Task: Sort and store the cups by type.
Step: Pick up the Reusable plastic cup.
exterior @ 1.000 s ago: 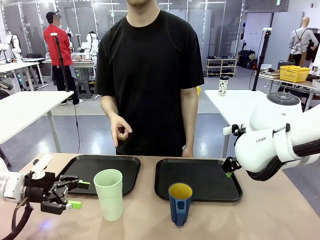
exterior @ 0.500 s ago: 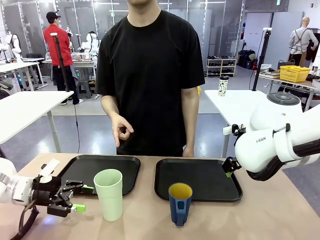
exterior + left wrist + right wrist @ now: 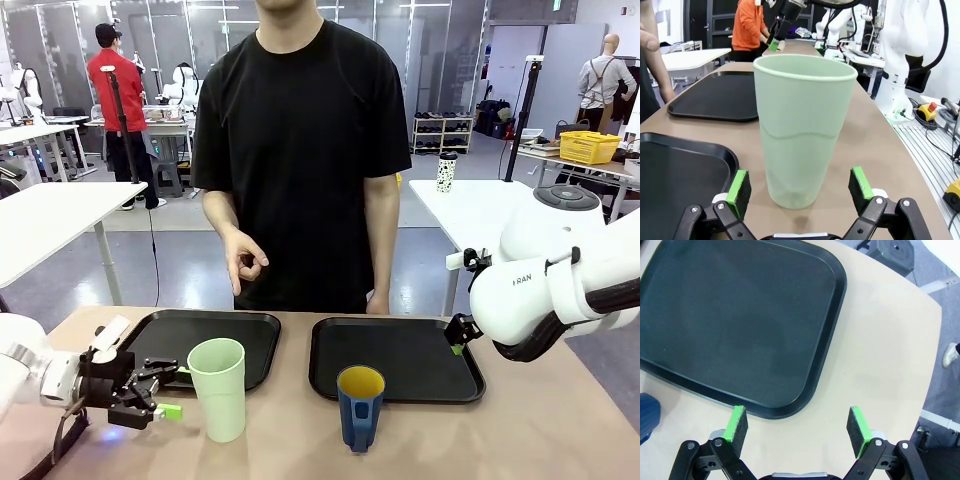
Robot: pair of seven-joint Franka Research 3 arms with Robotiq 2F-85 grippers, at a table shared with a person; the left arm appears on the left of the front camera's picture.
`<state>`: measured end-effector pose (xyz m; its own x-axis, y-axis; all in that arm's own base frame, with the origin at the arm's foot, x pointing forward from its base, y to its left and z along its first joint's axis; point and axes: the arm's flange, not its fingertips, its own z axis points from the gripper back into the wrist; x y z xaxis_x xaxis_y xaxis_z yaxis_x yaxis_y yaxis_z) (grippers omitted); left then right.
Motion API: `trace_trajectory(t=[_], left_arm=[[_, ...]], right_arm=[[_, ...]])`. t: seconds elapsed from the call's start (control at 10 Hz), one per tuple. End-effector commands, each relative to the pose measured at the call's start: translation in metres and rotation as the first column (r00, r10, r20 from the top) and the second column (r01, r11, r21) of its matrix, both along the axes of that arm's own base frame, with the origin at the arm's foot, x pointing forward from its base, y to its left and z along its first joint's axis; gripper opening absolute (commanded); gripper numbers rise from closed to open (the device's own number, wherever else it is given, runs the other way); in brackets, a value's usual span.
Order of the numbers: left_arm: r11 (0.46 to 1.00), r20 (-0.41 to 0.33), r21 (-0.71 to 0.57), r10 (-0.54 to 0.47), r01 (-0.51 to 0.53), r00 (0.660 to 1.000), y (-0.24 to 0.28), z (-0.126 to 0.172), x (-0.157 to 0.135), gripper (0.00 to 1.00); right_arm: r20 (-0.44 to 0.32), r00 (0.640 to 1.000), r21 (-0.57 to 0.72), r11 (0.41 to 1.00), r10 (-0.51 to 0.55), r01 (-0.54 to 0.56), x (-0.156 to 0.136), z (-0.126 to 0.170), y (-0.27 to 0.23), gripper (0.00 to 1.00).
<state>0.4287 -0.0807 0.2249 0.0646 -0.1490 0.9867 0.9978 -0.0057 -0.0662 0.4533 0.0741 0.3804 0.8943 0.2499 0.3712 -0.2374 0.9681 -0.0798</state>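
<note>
Near the front edge of the tan bench: tall pale green handleless plastic tumbler, upright, just off the front right corner of the left black rectangular tray. To its right, apart: shorter dark blue mug with yellow inside, upright, just before the front rim of the right black tray. Left jaws spread wide, gripping nothing, green pads low beside the tumbler's base, short of it. Right jaws likewise wide and empty, above the right tray's corner, bare bench beyond.
</note>
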Motion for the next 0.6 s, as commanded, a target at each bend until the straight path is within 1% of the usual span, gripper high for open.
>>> trace_trajectory(t=[0.0,0.1,0.3,0.5], left_arm=[[0.998,0.053,-0.056,0.007,-0.004,0.999,-0.013,-0.005,0.005,1.0],[0.998,0.061,-0.069,0.001,0.003,0.998,-0.019,-0.006,0.007,1.0],[0.997,0.052,-0.079,-0.019,0.023,0.998,-0.03,-0.007,0.009,1.0],[0.997,0.048,-0.066,-0.048,0.052,0.998,-0.034,-0.009,0.006,1.0]], right_arm=[[0.002,1.0,-0.002,1.0,0.003,-0.003,0.0,0.001,0.0,1.0],[0.002,1.0,-0.002,1.0,0.003,-0.003,0.0,0.001,0.0,1.0],[0.002,1.0,-0.002,1.0,0.003,-0.003,0.0,0.001,0.0,1.0],[0.002,1.0,-0.002,1.0,0.003,-0.003,0.0,0.001,0.0,1.0]])
